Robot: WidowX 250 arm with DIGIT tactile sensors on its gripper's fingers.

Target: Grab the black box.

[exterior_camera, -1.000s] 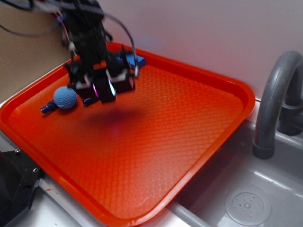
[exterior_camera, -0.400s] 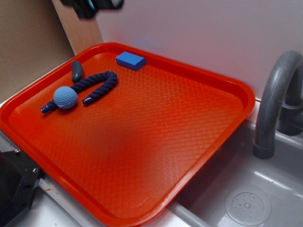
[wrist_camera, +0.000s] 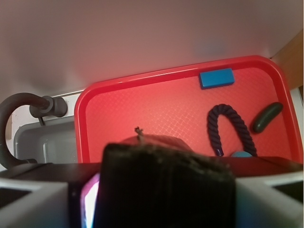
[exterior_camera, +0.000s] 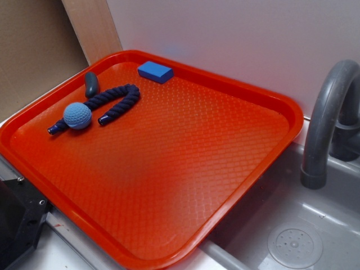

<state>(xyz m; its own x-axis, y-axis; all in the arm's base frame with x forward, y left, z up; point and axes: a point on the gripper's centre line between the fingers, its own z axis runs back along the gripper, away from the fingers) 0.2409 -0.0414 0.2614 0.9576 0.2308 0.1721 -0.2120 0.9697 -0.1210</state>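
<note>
In the wrist view the black box fills the bottom middle, a matte black block with a rough top edge. It sits wedged between my two grey fingers, so my gripper is shut on it. The box hangs high above the orange tray, which lies well below it. The exterior view shows neither the gripper nor the box, only the tray.
On the tray's far left lie a flat blue block, a dark blue rope, a light blue ball and a dark green cucumber. A grey faucet and sink are to the right.
The gripper, holding the black box low over the tray's far left a second ago, has risen out of the exterior view. The rope and cucumber it hid now show.
</note>
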